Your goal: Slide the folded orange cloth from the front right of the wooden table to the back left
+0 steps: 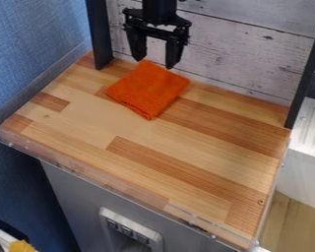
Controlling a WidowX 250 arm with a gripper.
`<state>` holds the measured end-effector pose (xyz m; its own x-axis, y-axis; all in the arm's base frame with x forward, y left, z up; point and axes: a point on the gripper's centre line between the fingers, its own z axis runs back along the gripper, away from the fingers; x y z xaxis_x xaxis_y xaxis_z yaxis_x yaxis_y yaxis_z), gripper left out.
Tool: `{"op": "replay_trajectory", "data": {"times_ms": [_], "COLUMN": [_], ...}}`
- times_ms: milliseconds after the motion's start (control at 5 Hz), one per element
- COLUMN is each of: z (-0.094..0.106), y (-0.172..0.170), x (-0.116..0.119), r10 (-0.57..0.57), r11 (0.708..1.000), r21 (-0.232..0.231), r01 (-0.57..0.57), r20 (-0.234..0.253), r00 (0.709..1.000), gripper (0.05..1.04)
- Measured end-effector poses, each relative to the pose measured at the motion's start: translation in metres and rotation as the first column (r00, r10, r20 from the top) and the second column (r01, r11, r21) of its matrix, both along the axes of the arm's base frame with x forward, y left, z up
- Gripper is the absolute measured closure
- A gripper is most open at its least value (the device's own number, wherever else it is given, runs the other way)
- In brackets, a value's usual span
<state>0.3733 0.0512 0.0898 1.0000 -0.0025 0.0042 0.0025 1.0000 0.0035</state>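
In the camera view we look down at a slant on a wooden butcher-block worktop (206,142) made of light and darker strips. The black two-finger gripper (156,64) hangs from the top edge, near the middle, with its fingers spread well apart and nothing between them. Nearest to it we see an orange cloth (147,88), folded into a rough square and lying flat on the wood toward the back of the worktop. The cloth is turned at an angle, so that one corner points to the back, near the fingertips, and another points to the front; its front edge shows stacked, slightly uneven folds. From this angle we cannot tell how high the fingers are above it. Behind the cloth we see a whitewashed plank panel (219,54) with dark knots and seams, standing between two black uprights, the left one (100,34) and the right one (304,74). A low transparent rim (114,188) runs along the front edge of the worktop, and below it we see a grey cabinet front (75,197) with a light panel of switches (127,230). To the left we see a blue textured wall (28,49), and to the right a white ridged surface (311,128) beside the worktop.
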Motion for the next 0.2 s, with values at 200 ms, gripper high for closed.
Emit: {"op": "replay_trajectory", "data": {"times_ms": [200], "z": [-0.0004], "y": [-0.0025], "x": [0.0002], "r10": [0.01], "r11": [1.0], "r21": [0.006], "r01": [-0.01], "r20": [-0.001], "r00": [1.0], "gripper": [0.084]}}
